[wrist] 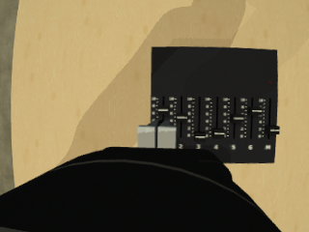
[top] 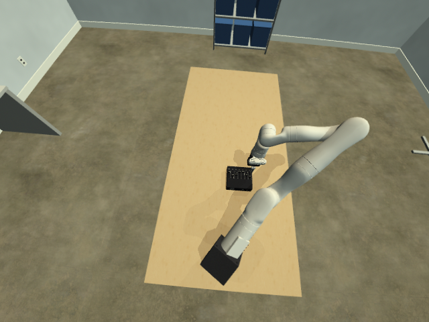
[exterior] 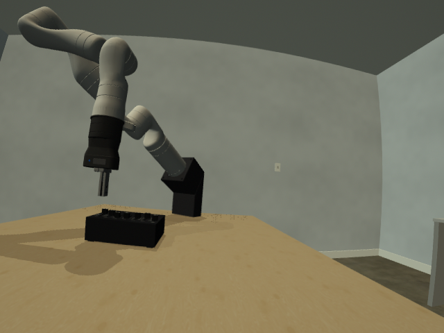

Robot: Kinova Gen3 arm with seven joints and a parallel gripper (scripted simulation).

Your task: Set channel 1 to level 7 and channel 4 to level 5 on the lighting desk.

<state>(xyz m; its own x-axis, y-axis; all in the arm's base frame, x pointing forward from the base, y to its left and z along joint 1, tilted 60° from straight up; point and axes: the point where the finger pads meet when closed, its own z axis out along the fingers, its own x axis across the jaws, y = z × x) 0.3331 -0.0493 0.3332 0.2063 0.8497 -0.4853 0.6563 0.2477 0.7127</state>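
Observation:
The black lighting desk [top: 238, 183] [exterior: 123, 231] [wrist: 215, 72] stands upright on the wooden table [top: 225, 104] [exterior: 250, 279]. Its top carries a row of several faders with light-lined caps at differing heights. In the wrist view the leftmost cap [wrist: 164, 110] sits high on its slot, and the third cap [wrist: 201, 135] and fourth cap [wrist: 219, 133] sit low. My gripper [top: 253, 168] [exterior: 103, 194] [wrist: 161, 130] is shut with nothing between its fingers. It points straight down and hangs a little above the desk's end, over the outermost fader, without touching it.
The robot's black base [top: 220, 263] [exterior: 186, 186] stands on the table behind the desk. A shelf with blue bins [top: 242, 24] stands by the far wall. The table edge drops off at the right in the exterior view.

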